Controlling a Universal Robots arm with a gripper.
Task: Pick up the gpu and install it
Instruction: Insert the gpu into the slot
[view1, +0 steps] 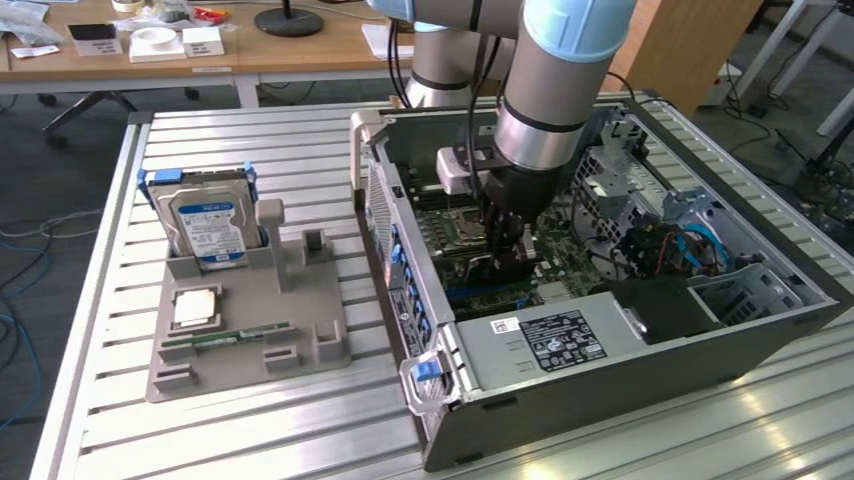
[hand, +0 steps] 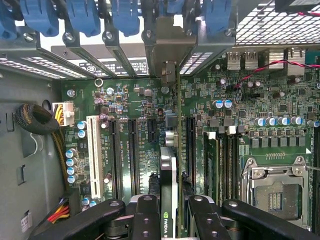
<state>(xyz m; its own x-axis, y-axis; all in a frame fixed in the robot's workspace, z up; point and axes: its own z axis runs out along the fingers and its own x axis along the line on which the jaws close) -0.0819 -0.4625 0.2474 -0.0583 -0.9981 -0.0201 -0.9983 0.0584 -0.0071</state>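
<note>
Gpu (hand: 169, 170) held edge-on, clamped between gripper (hand: 169, 220) fingers, bracket end toward case rear slots so card lines up w/ a mobo (hand: 135, 100) expansion slot inside open pc case (view1: 601, 380) mid-table, w/ blue slot latches (hand: 125, 15), cables & neighbouring slots crowding it; hard drive (view1: 211, 225) sits on grey holder (view1: 240, 330) on table's left side.

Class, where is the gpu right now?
In the wrist view the gpu stands edge-on in the hand, over the motherboard slots, inside the open computer case.
</note>
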